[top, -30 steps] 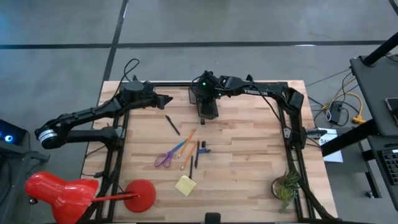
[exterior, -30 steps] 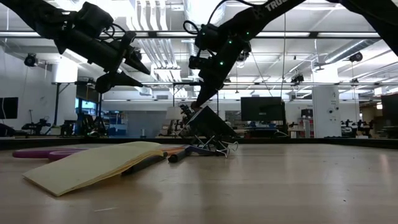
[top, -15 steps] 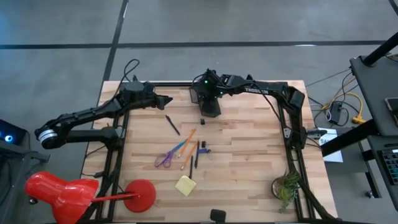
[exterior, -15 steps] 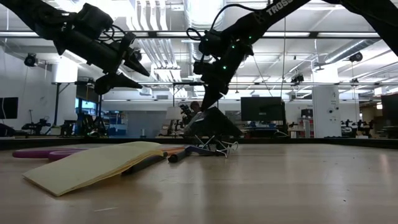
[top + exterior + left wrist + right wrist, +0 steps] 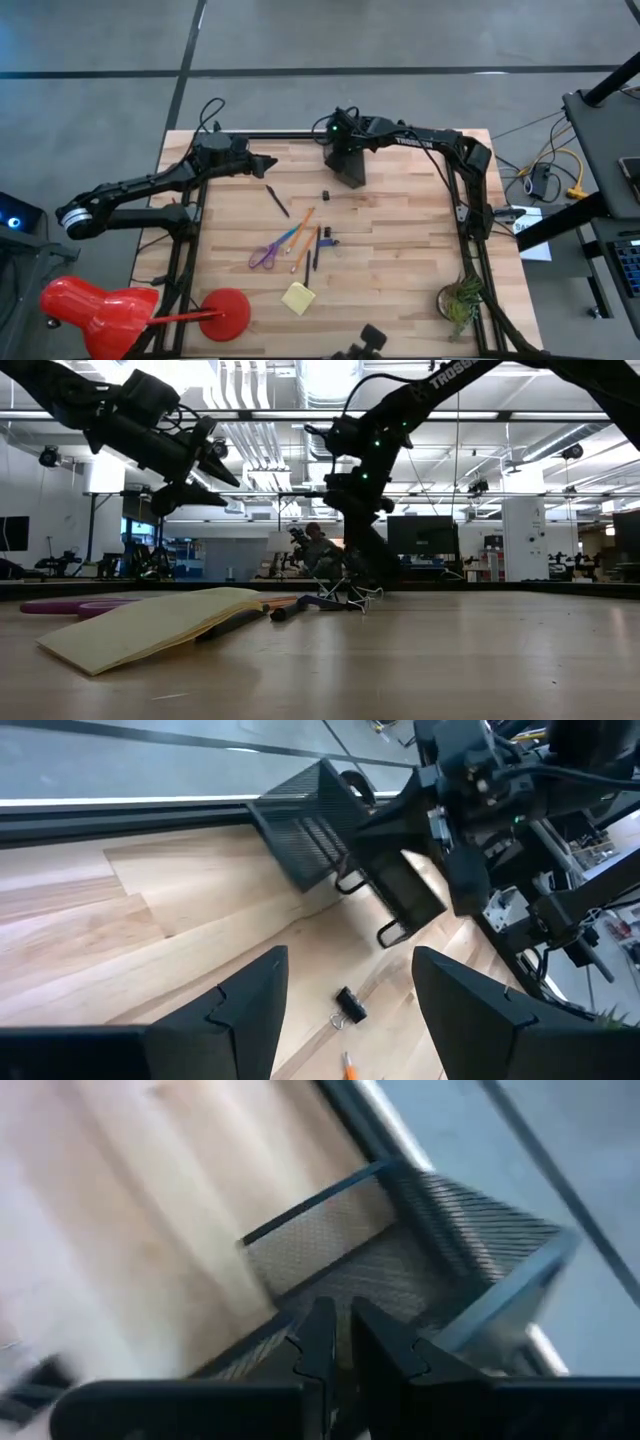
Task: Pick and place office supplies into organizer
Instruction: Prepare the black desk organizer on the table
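Gripping the black mesh organizer [image 5: 350, 166] by its wall, the right gripper [image 5: 343, 150] is holding it tilted near the table's far edge, fingers [image 5: 318, 1342] pinched on the mesh. Left gripper [image 5: 268, 161] is hovering w/ fingers [image 5: 245, 1003] spread, off to the organizer's left. Supplies are lying mid-table: purple scissors [image 5: 265, 256], orange pens [image 5: 298, 232], yellow sticky pad [image 5: 298, 298], a binder clip [image 5: 349, 1006] & another clip [image 5: 331, 241] by the pens.
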